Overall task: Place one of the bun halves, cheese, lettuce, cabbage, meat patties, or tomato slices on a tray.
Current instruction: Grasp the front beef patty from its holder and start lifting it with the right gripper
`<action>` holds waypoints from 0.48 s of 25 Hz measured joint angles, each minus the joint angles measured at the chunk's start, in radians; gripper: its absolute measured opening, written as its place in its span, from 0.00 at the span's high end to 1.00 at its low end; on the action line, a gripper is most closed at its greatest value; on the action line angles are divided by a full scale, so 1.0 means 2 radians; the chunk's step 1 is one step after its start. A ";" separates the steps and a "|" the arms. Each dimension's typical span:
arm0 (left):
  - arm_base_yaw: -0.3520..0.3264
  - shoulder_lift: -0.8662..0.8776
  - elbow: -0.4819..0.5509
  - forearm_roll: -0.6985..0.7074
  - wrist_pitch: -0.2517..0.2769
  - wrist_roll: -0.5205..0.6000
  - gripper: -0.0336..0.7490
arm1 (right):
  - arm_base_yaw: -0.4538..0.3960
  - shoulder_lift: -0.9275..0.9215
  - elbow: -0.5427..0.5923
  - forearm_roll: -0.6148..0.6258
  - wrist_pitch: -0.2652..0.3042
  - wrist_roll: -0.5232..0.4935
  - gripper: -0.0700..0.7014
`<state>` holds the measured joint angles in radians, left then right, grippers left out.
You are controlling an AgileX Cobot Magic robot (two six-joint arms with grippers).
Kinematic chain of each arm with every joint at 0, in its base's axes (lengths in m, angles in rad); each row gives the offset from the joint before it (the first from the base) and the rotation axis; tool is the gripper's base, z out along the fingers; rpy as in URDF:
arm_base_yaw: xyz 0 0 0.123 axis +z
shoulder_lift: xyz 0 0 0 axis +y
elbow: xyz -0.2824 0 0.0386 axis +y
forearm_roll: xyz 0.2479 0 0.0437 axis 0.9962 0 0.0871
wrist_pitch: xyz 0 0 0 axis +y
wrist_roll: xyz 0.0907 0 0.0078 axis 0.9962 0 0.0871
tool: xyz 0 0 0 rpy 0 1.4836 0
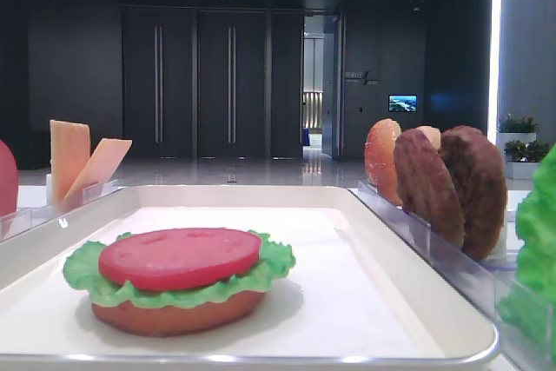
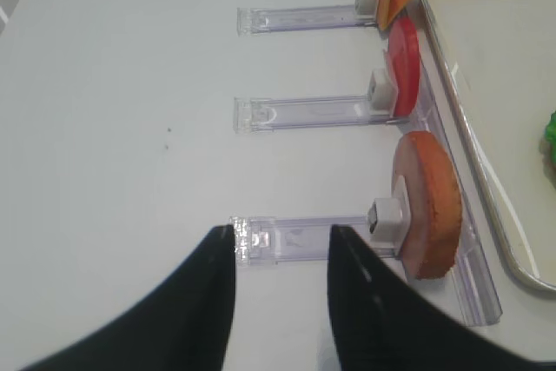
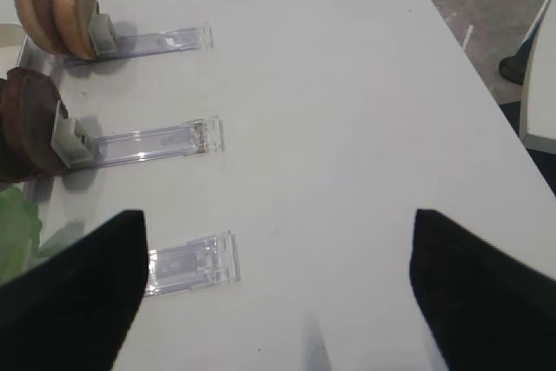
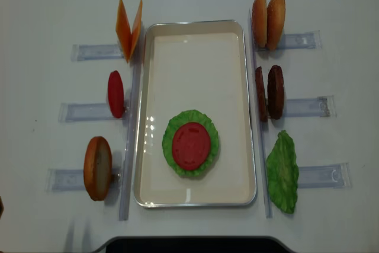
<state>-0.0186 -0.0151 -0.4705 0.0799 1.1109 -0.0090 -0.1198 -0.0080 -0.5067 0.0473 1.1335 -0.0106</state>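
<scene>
Red tomato slice [image 4: 191, 146] tops ruffled green lettuce [image 4: 170, 137].

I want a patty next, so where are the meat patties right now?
In the overhead view the meat patties stand upright in a clear rack just right of the tray, between the two bun halves above and the lettuce below.

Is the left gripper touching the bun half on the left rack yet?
Apart. In the left wrist view the open left gripper sits over the clear rack's outer end, with bare rack between it and the bun half.

Bright, even light; soft shadows.
</scene>
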 joint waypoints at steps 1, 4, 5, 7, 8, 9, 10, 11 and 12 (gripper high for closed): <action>0.000 0.000 0.000 0.000 0.000 0.000 0.60 | 0.000 0.000 0.000 0.000 0.000 0.000 0.16; 0.000 0.000 0.000 0.000 0.000 0.000 0.60 | 0.000 0.000 0.000 0.000 0.000 0.000 0.16; 0.000 0.000 0.000 0.000 0.000 0.000 0.60 | 0.000 0.000 0.000 0.000 0.000 0.000 0.16; 0.000 0.000 0.000 0.000 0.000 0.000 0.61 | 0.000 0.000 0.000 0.000 0.000 0.000 0.16; 0.000 0.000 0.000 0.000 0.000 0.000 0.61 | 0.000 0.000 0.000 0.000 0.000 0.000 0.16; 0.000 0.000 0.000 0.000 0.000 0.000 0.61 | 0.000 0.000 0.000 0.000 0.000 0.000 0.16; 0.000 0.000 0.000 0.000 0.000 0.000 0.61 | 0.000 0.000 0.000 0.000 0.000 0.000 0.16; 0.000 0.000 0.000 0.000 0.000 0.000 0.61 | 0.000 0.000 0.000 0.000 0.000 0.000 0.16; 0.000 0.000 0.000 0.000 0.000 0.000 0.61 | 0.000 0.000 0.000 0.000 0.000 0.000 0.16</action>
<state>-0.0186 -0.0151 -0.4705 0.0799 1.1109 -0.0090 -0.1198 -0.0080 -0.5067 0.0473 1.1335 -0.0106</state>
